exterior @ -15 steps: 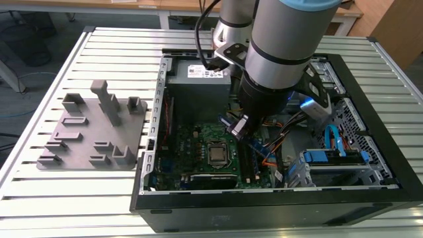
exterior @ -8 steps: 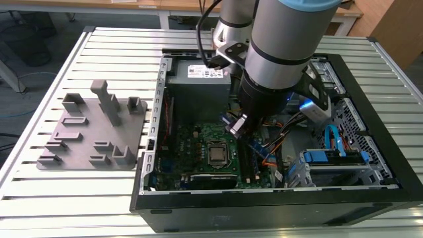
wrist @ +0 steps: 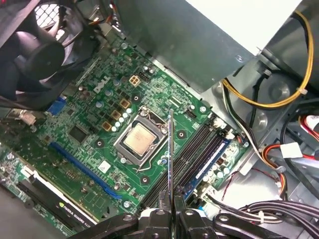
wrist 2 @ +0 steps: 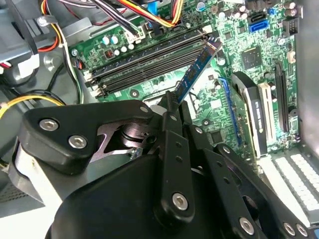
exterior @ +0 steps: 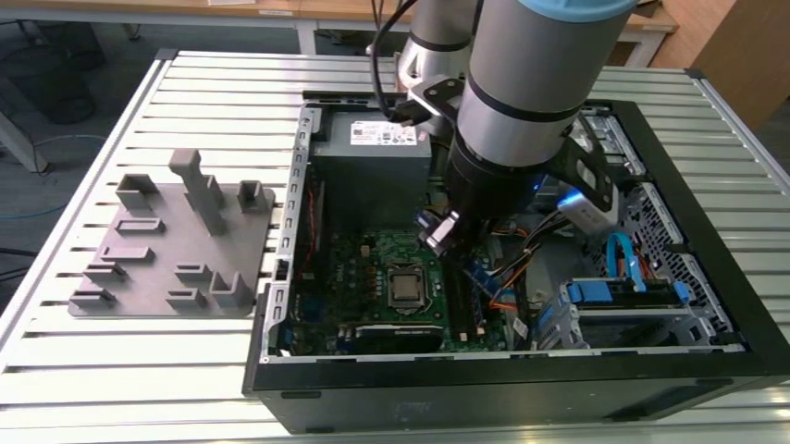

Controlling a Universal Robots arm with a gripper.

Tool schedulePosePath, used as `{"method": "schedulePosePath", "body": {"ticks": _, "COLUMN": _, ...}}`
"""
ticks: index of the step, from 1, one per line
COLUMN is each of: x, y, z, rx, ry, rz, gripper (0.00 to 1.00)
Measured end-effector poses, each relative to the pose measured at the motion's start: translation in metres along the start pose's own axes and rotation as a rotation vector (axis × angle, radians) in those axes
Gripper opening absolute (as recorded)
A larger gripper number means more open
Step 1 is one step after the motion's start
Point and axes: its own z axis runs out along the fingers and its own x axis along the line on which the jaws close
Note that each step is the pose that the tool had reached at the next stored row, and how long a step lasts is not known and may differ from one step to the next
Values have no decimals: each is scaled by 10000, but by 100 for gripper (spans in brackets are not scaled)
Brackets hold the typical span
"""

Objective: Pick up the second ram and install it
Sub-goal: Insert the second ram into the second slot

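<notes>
My gripper (exterior: 445,239) hangs inside the open computer case, over the green motherboard (exterior: 365,264). It is shut on the second ram (wrist 2: 197,65), a slim blue stick that juts out from between the black fingers (wrist 2: 168,130). In the first wrist view the second ram (wrist: 170,159) shows edge-on as a thin line rising from the gripper (wrist: 170,213). It crosses over the long black slots (wrist: 192,149) beside the processor socket (wrist: 139,140). In the second wrist view its far tip lies near one end of the slots (wrist 2: 144,59). Whether it touches them I cannot tell.
A grey power supply (exterior: 370,162) fills the case's far end. Coloured cable bundles (wrist 2: 149,15) run close beside the slots. A graphics card (wrist 2: 255,122) and a fan (wrist: 45,55) flank the board. A grey parts fixture (exterior: 173,245) stands on the slatted table at the exterior view's left.
</notes>
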Motion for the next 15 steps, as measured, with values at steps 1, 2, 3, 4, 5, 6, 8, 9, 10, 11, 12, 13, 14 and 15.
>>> {"method": "schedulePosePath", "body": {"ticks": 1, "x": 0, "y": 0, "z": 0, "rx": 2, "ry": -2, "rz": 85, "gripper": 14}}
{"method": "schedulePosePath", "body": {"ticks": 2, "x": 0, "y": 0, "z": 0, "rx": 4, "ry": -4, "rz": 170, "gripper": 14}}
{"method": "schedulePosePath", "body": {"ticks": 3, "x": 0, "y": 0, "z": 1, "rx": 7, "ry": -7, "rz": 255, "gripper": 14}}
{"method": "schedulePosePath", "body": {"ticks": 4, "x": 0, "y": 0, "z": 1, "rx": 8, "ry": -10, "rz": 342, "gripper": 14}}
{"method": "schedulePosePath", "body": {"ticks": 5, "x": 0, "y": 0, "z": 2, "rx": 10, "ry": -12, "rz": 428, "gripper": 14}}
{"method": "schedulePosePath", "body": {"ticks": 6, "x": 0, "y": 0, "z": 2, "rx": 13, "ry": -15, "rz": 517, "gripper": 14}}
{"method": "schedulePosePath", "body": {"ticks": 8, "x": 0, "y": 0, "z": 3, "rx": 16, "ry": -20, "rz": 687, "gripper": 14}}
{"method": "schedulePosePath", "body": {"ticks": 9, "x": 0, "y": 0, "z": 3, "rx": 18, "ry": -22, "rz": 771, "gripper": 14}}
{"method": "schedulePosePath", "body": {"ticks": 10, "x": 0, "y": 0, "z": 3, "rx": 20, "ry": -25, "rz": 855, "gripper": 14}}
{"method": "schedulePosePath", "body": {"ticks": 11, "x": 0, "y": 0, "z": 4, "rx": 22, "ry": -28, "rz": 939, "gripper": 14}}
{"method": "schedulePosePath", "body": {"ticks": 12, "x": 0, "y": 0, "z": 4, "rx": 24, "ry": -30, "rz": 1023, "gripper": 14}}
{"method": "schedulePosePath", "body": {"ticks": 13, "x": 0, "y": 0, "z": 4, "rx": 25, "ry": -32, "rz": 1105, "gripper": 14}}
{"method": "schedulePosePath", "body": {"ticks": 14, "x": 0, "y": 0, "z": 5, "rx": 28, "ry": -35, "rz": 1194, "gripper": 14}}
{"method": "schedulePosePath", "body": {"ticks": 15, "x": 0, "y": 0, "z": 5, "rx": 29, "ry": -38, "rz": 1276, "gripper": 14}}
